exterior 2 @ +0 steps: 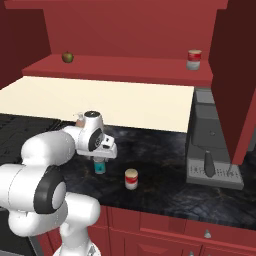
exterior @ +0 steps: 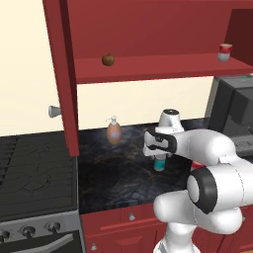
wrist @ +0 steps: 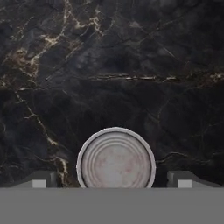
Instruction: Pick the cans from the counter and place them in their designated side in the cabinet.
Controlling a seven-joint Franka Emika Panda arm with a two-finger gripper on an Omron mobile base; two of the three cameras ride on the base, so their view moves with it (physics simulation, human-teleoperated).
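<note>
Red-banded can (exterior 2: 131, 179) beside teal can (exterior 2: 100, 166).

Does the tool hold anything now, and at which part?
Nothing is held. The tool is open, its tips on either side of the teal can, not touching it.

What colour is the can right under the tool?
Teal-blue with a pale band; the can shows best in the right base view, standing on the counter.

teal can (exterior: 159, 163) top hidden by gripper (exterior: 159, 156); soap bottle (exterior 2: 79, 120) mostly behind arm.
</note>
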